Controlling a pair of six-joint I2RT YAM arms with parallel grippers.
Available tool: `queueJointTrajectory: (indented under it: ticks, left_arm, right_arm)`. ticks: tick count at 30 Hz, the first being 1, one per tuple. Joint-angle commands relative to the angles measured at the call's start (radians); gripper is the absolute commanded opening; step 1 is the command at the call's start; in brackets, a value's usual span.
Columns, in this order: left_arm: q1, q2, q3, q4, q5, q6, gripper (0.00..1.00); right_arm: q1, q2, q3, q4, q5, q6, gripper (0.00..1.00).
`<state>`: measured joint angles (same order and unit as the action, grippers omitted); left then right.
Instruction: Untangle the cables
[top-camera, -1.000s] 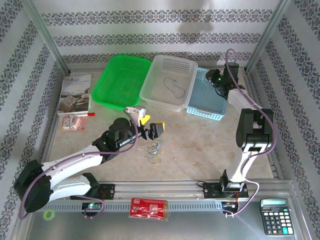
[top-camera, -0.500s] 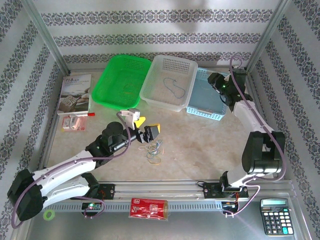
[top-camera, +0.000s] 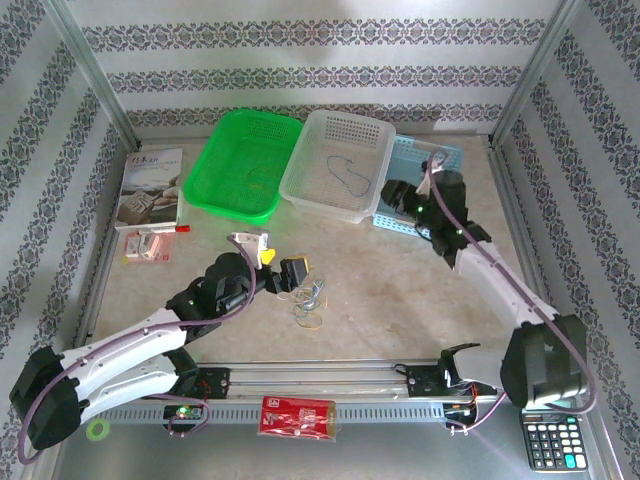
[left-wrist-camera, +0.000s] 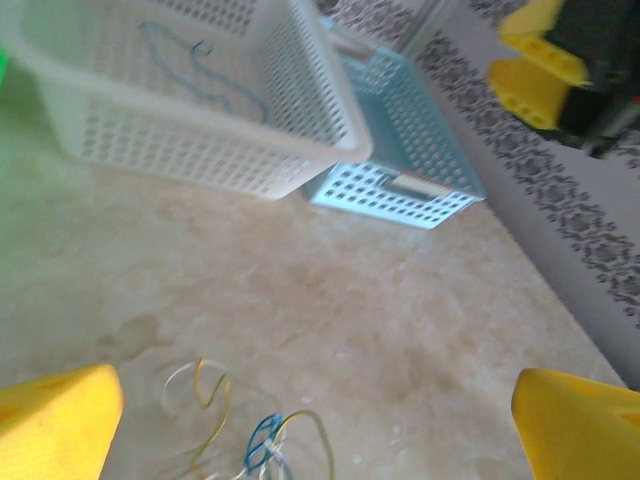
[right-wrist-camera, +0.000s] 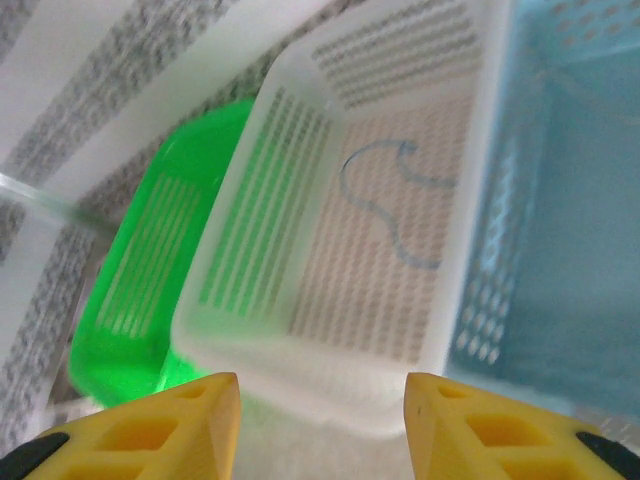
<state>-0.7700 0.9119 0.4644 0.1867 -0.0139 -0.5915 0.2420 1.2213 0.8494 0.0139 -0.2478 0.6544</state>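
**Left gripper** (top-camera: 283, 267): blocky fingers (left-wrist-camera: 60, 425) of hard yellow plastic, spread wide with nothing between them. Released. It hangs well above the middle of the beige, marble-patterned table (top-camera: 420, 300), just left of the tangle of thin cables (top-camera: 310, 298).

**Tangle:** small limp loops in yellow, dark blue and pale grey-white, lying on the surface toward the near edge. In the left wrist view the lower loops are cut off by the frame. Which strand crosses which cannot be made out.

**Right gripper** (top-camera: 397, 196): the same yellow fingers (right-wrist-camera: 160, 420), moulded with hollow cells, standing apart with only air between them. Released, holding nothing. It hovers at the near left corner of the pale blue perforated plastic basket (top-camera: 415, 228), facing the white slotted plastic basket (top-camera: 300, 170) beside it.

**Baskets:** a separate thin dark blue cable (top-camera: 345, 175) lies in a loose wavy line on the white basket's floor, well apart from the tangle. Left of that stands the bright green mesh-walled plastic basket (top-camera: 215, 175). A faint dark thread lies on its floor, too small to identify. All three baskets stand side by side along the far edge.

**Left edge:** a glossy printed booklet (top-camera: 150, 187), lying flat.

**Near right corner:** a dark calculator (top-camera: 555, 430), its top overlapped by the right arm's elbow.
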Motion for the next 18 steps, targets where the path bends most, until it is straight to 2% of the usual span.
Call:
queueJointTrajectory:
  ticks: [1, 6, 10, 13, 18]
  left_arm:
    - [0.009, -0.002, -0.023, -0.093, -0.056, -0.081, 1.0]
    - [0.009, -0.001, -0.041, -0.161, -0.057, -0.112, 1.0]
    - [0.009, -0.006, -0.03, -0.219, -0.074, -0.116, 1.0]
    - [0.011, -0.008, -0.016, -0.249, -0.095, -0.118, 1.0]
    - [0.034, -0.018, 0.026, -0.288, -0.117, -0.118, 1.0]
  right_arm:
    - [0.102, -0.065, -0.087, -0.002, 0.071, -0.053, 0.48]
    - [0.296, -0.104, -0.215, 0.0, 0.159, -0.059, 0.52]
    - [0.404, -0.092, -0.277, 0.013, 0.171, -0.064, 0.53]
    - [0.459, -0.085, -0.305, 0.016, 0.184, -0.075, 0.53]
    - [0.491, -0.093, -0.357, 0.046, 0.184, -0.011, 0.53]
